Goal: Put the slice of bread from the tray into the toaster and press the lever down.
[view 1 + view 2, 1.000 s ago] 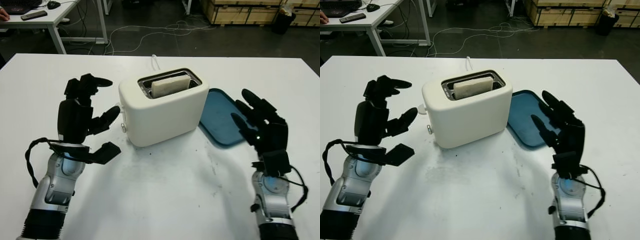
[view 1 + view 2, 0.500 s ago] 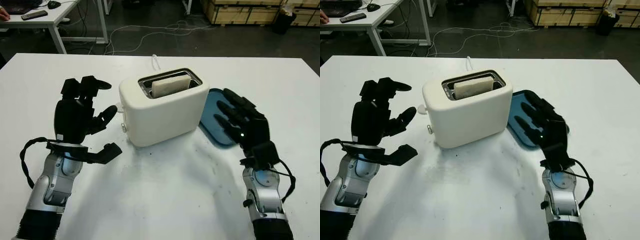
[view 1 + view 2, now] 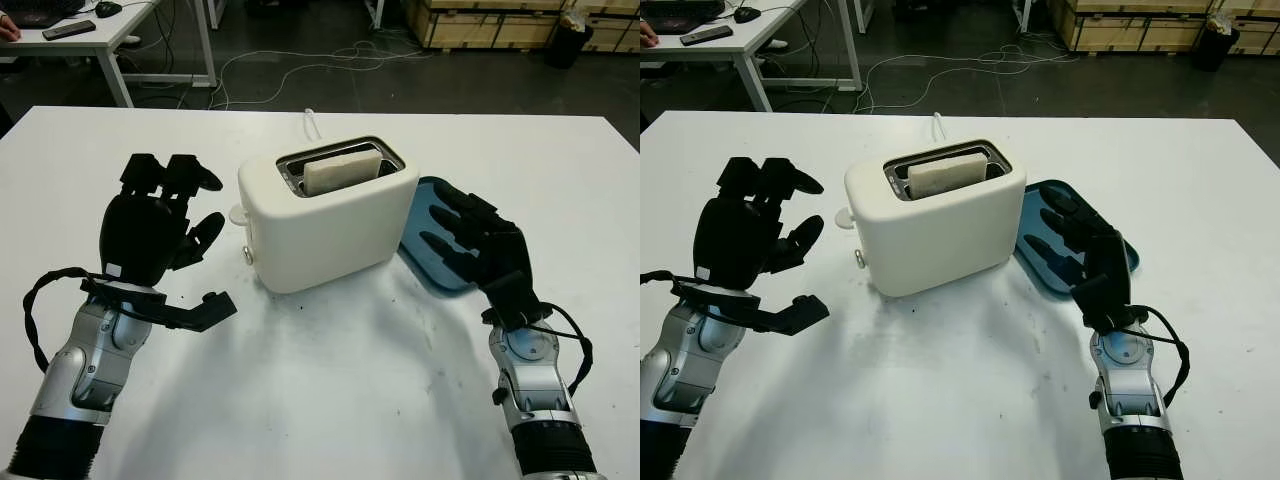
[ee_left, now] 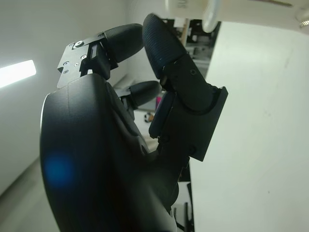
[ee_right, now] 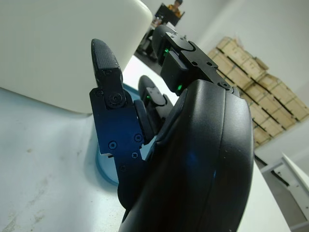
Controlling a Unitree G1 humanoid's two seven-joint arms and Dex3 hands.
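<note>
A white toaster [image 3: 325, 225] stands mid-table with a slice of bread [image 3: 342, 171] sitting upright in its slot. Its lever [image 3: 239, 212] juts from the left end, with a small knob [image 3: 247, 256] below it. My left hand [image 3: 160, 225] hovers open to the left of the toaster, a short gap from the lever. The blue tray [image 3: 440, 210] lies right of the toaster with nothing in it. My right hand [image 3: 475, 245] is open low over the tray's near part.
The white table [image 3: 330, 400] has free room in front of the toaster. A white power cord [image 3: 310, 122] runs from behind the toaster off the far edge. Beyond it are a desk [image 3: 90, 35] at far left, floor cables and wooden crates [image 3: 490, 20].
My right hand has tipped forward and down, moving left over the tray. My left hand has drifted slightly left and lower. Toaster and bread have not moved.
</note>
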